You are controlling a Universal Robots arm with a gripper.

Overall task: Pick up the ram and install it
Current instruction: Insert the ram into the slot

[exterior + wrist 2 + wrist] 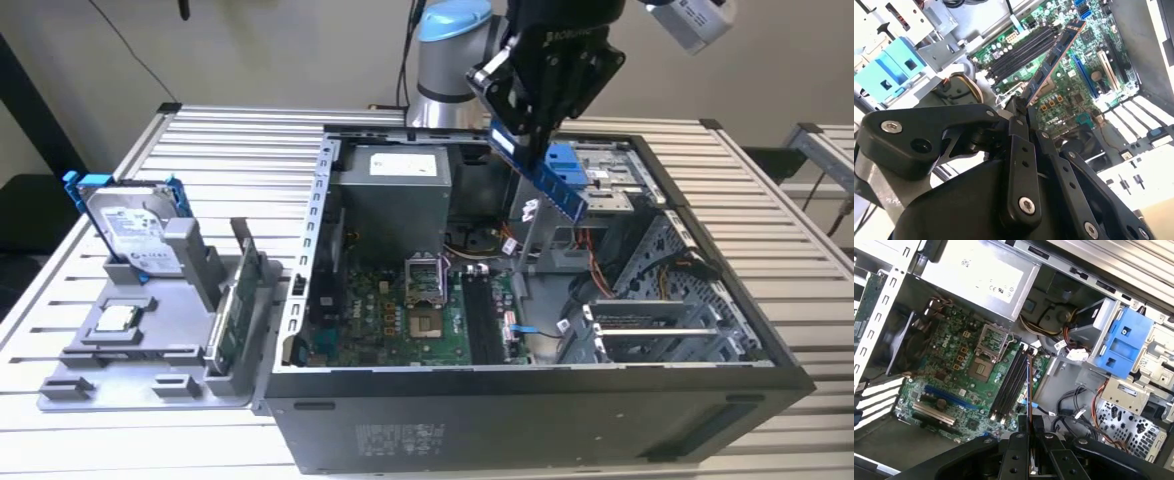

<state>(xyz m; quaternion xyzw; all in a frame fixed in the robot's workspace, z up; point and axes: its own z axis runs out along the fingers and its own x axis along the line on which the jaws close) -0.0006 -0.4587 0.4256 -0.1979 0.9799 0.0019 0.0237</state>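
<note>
gripper [1021, 107]: fingers clamped near the middle of the ram; black linkage is closest in both wrist views
ram [1054, 60]: dark blue stick with black chips, held in the air over the open case, apart from the board
ram tilt: in the exterior view [550, 178] it slopes down toward the exterior view's right from the gripper [523, 128]
ram, edge-on: in the first wrist view [1028, 382] it's a thin line running out from the fingertips [1019, 427], just beside the memory slots
memory slots [1011, 382]: row of long black slots, parallel, on the motherboard edge nearest the drive cage
motherboard [949, 375]: green, flat on the case floor
CPU socket [981, 367]: next to the slots, metal latch frame beside it
blue drive bracket [1121, 342]: in the drive cage, beyond the slots
power supply [979, 272]: grey box with a white label, at the case's far end
computer case [534, 420]: lying on its side, side panel off
fixture tray [80, 385]: grey, just beside the case at the exterior view's left
hard drive [134, 230]: upright in the tray, blue bracket around it
green card [230, 320]: upright on edge in the tray, near the case wall
table [227, 140]: slatted aluminium, under everything
</note>
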